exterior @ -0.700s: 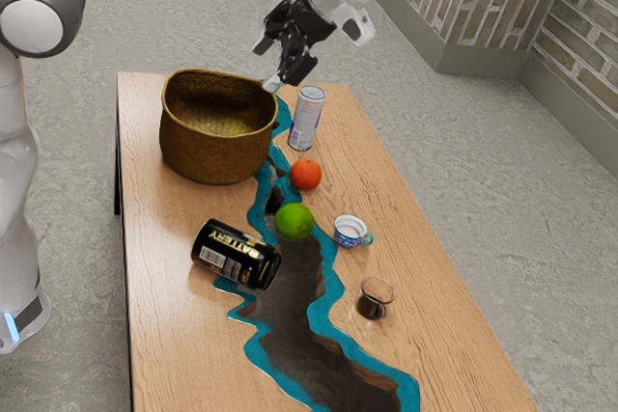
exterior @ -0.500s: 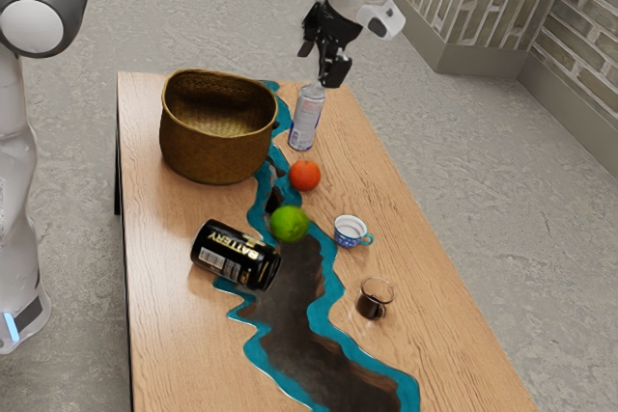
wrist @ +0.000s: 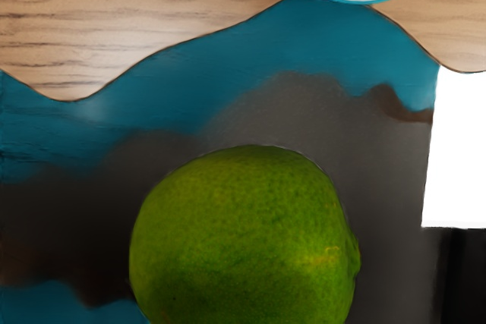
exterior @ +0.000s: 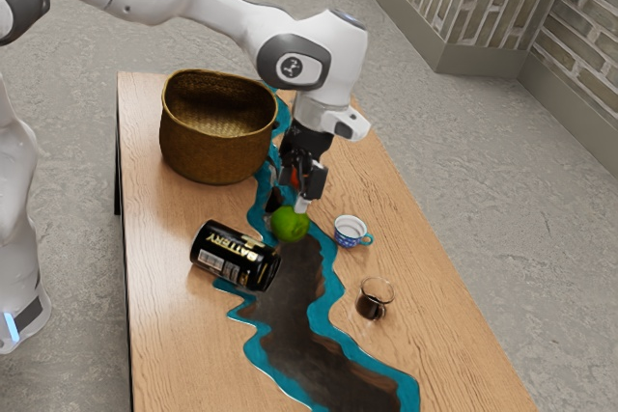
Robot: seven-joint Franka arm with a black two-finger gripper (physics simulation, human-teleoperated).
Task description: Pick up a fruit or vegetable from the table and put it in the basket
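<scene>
Exterior view: woven brown basket (exterior: 214,147), upright on the desk (exterior: 425,335), open top, inner weave visible on the wall and bottom. Blue-and-white teacup (exterior: 348,232) upright, teal handle, pale inside. Small glass mug (exterior: 375,304) upright, dark contents in the lower part, clear glass above. Black battery (exterior: 235,256) lying on its side, lettering facing up, on the basket's side of the desk.

Lime (exterior: 290,225) on the desk, outside the basket, between battery and teacup, near the teacup. Gripper (exterior: 295,196) points down right over it, jaws apart, nothing clamped; can't tell if a tip touches the lime. Orange (exterior: 297,178) behind the gripper, partly hidden, red-orange skin showing past it. White arm (exterior: 222,12) comes in from the exterior view's upper left, over the desk.

Wrist view: lime big, under the hand, on the dark band; teacup rim across the teal edging from it, near.

Desk: light wood grain, long winding dark band (exterior: 299,311) down the middle, teal edging (exterior: 256,340) both sides, lime on the band. Room: gray mottled floor (exterior: 521,180), pale brick wall (exterior: 589,36) with light mortar, plain gray baseboard (exterior: 555,94) below.
</scene>
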